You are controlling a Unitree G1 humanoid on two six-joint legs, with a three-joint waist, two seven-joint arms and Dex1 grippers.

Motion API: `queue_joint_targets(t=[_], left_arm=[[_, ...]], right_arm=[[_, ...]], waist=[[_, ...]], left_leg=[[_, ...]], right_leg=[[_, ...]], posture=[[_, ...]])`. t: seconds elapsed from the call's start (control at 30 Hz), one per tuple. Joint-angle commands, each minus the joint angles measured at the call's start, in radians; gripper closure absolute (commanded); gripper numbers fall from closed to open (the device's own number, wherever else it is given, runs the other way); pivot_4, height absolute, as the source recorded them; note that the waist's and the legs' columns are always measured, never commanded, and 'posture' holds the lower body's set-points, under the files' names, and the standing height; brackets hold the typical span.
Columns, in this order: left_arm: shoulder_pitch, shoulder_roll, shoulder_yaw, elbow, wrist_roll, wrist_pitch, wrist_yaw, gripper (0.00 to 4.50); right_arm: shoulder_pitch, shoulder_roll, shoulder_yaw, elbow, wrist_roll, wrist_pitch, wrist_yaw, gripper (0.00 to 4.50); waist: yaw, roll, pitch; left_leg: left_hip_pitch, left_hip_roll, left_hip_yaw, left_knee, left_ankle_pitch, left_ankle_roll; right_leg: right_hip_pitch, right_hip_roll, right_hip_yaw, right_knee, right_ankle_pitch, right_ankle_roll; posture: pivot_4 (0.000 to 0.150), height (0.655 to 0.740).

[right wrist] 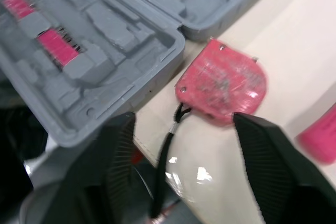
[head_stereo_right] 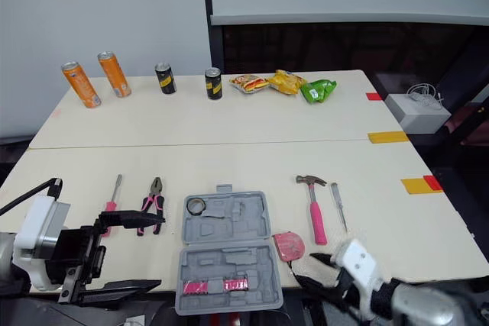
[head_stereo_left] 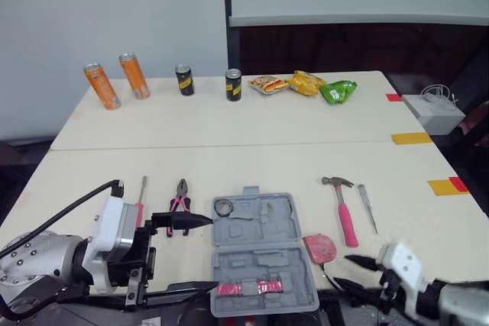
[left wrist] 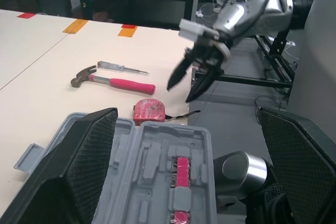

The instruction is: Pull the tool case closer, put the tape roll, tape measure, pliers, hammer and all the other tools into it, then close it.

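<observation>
The tape measure [right wrist: 223, 85] lies just ahead of the right pincer [left wrist: 178, 94], a little off its centre line toward the outer finger, and its black strap [right wrist: 168, 145] trails back between the two fingers to the counter [head_stereo_left: 229, 150] edge. This pincer stands wide, holding nothing, and its opening looks broad enough to take the squat, roundish body. With no real long axis to line up on, the approach should matter more than the wrist turn. The right arm is plainly the nearer one. The left pincer [head_stereo_right: 160, 253] is also spread wide and empty, and it sits across the open tool case [head_stereo_left: 260, 265] from the tape measure. The pliers [head_stereo_left: 180, 196] and a screwdriver [head_stereo_left: 140, 200] lie beside its far finger. The case is immediately inboard of the tape measure, just beside it; I cannot tell whether the two touch. So the carry after a grasp would be a short move sideways toward the other arm. The tape roll [head_stereo_left: 223, 206] already rests in the far half of the case. Beyond the right pincer lies the hammer [head_stereo_left: 344, 211], with its pink handle pointing back at the pincer and its head away. By my reading the tape measure is the step in hand. The risk is the strap snagging under a finger as the pincer comes down on the body.
</observation>
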Motion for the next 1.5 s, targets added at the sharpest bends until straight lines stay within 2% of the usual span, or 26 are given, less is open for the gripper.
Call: queue_joint_targets(t=[0.03, 0.23, 0.47, 0.7, 1.1, 1.2, 1.33, 1.5], left_arm=[[-0.009, -0.001, 0.002, -0.003, -0.017, 0.002, 0.012, 0.00], [0.005, -0.013, -0.009, 0.022, 0.015, -0.015, -0.006, 0.00], [0.019, -0.028, -0.008, 0.065, 0.060, -0.046, -0.043, 0.00], [0.048, -0.049, -0.014, 0.093, 0.108, -0.085, -0.087, 0.00], [0.096, -0.074, -0.008, 0.137, 0.162, -0.138, -0.137, 0.00], [0.053, -0.081, -0.050, 0.198, 0.199, -0.152, -0.145, 0.00], [-0.132, -0.101, -0.167, 0.374, 0.272, -0.156, -0.161, 0.00], [-0.140, -0.113, -0.181, 0.410, 0.298, -0.183, -0.183, 0.00]], right_arm=[[-0.086, -0.060, -0.004, 0.016, 0.030, -0.010, 0.085, 0.03], [-0.362, -0.176, 0.221, 0.182, -0.099, -0.080, 0.246, 0.03], [-0.593, -0.138, 0.411, 0.389, -0.245, -0.184, 0.297, 0.03], [-0.668, -0.110, 0.502, 0.460, -0.320, -0.246, 0.330, 0.03], [-0.776, -0.040, 0.570, 0.539, -0.403, -0.295, 0.334, 0.03], [-0.809, -0.021, 0.590, 0.558, -0.422, -0.305, 0.338, 0.03], [-0.834, -0.017, 0.613, 0.566, -0.438, -0.312, 0.366, 0.03], [-0.837, -0.030, 0.608, 0.533, -0.417, -0.291, 0.406, 0.03]], waist=[[0.001, 0.000, 0.000], [0.001, 0.000, -0.001], [0.000, 0.000, -0.001], [0.001, 0.000, -0.001], [0.000, 0.001, -0.001], [-0.001, 0.001, -0.001], [0.009, 0.002, -0.001], [-0.004, 0.001, -0.001]], left_leg=[[0.000, 0.001, -0.001, 0.002, 0.000, 0.000], [-0.002, 0.001, -0.001, 0.006, 0.000, 0.001], [-0.005, 0.002, -0.001, 0.008, -0.001, 0.004], [-0.005, 0.003, 0.000, 0.009, -0.002, 0.004], [-0.004, 0.003, 0.001, 0.012, -0.002, 0.004], [-0.004, 0.003, 0.001, 0.012, -0.002, 0.004], [-0.001, 0.004, 0.002, 0.014, -0.002, 0.004], [-0.005, 0.004, 0.005, 0.017, -0.002, 0.005]], right_leg=[[0.000, 0.000, 0.000, 0.001, 0.000, 0.000], [0.001, 0.000, -0.001, 0.002, 0.004, -0.007], [-0.001, 0.000, -0.002, 0.002, 0.006, -0.010], [-0.002, 0.000, -0.002, 0.002, 0.006, -0.010], [-0.002, 0.001, -0.001, 0.005, 0.007, -0.011], [-0.002, 0.001, 0.000, 0.006, 0.007, -0.011], [-0.003, 0.001, 0.000, 0.010, 0.007, -0.011], [-0.005, 0.001, 0.003, 0.011, 0.007, -0.012]], posture=[[0.150, 0.7400], [0.150, 0.7400], [0.150, 0.7400], [0.150, 0.7400], [0.150, 0.7400], [0.150, 0.7400], [0.150, 0.7400], [0.150, 0.7400]])
